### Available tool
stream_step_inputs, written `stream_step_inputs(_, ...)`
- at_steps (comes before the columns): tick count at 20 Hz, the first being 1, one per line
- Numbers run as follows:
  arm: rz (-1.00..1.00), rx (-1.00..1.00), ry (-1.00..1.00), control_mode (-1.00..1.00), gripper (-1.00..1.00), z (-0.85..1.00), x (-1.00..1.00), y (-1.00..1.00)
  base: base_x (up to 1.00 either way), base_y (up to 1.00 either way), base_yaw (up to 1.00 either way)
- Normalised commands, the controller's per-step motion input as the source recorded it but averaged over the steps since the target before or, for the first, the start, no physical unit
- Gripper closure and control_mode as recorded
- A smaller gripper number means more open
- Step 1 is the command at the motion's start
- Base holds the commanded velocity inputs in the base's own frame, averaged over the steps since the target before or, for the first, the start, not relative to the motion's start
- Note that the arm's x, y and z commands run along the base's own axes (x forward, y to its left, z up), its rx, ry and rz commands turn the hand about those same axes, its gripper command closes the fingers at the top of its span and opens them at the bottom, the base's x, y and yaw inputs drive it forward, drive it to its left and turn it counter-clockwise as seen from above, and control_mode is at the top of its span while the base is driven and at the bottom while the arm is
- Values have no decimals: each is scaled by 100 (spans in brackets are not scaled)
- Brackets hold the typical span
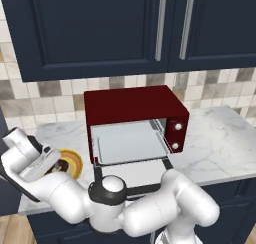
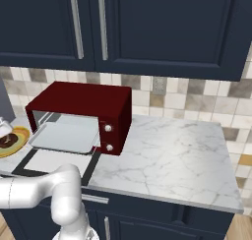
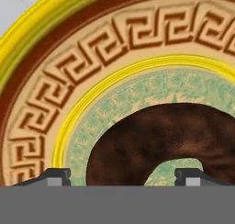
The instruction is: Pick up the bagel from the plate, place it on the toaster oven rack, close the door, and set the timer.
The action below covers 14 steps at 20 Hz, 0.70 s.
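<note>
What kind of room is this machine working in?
A kitchen, it seems, though a computer-rendered one. A dark red toaster oven stands with its door open on a marble counter, dark blue cabinets hang above a tiled wall, and a bagel lies on a patterned plate.

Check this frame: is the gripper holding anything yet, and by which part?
Nothing is held yet. The gripper is open, its fingertips straddling the bagel, which lies on the plate.

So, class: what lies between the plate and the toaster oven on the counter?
In the right base view, nothing does: the plate sits right beside the toaster oven; the lowered door lies in front.
</note>
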Motion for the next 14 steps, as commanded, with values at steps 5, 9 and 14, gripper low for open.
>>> stream_step_inputs(5,0,0,7,-100,100,-33,-30,0,0,0,0)
stream_step_inputs(9,-2,6,10,-100,100,-17,-33,0,0,0,0)
stream_step_inputs(14,-7,15,0,-100,100,28,-62,0,0,0,0)
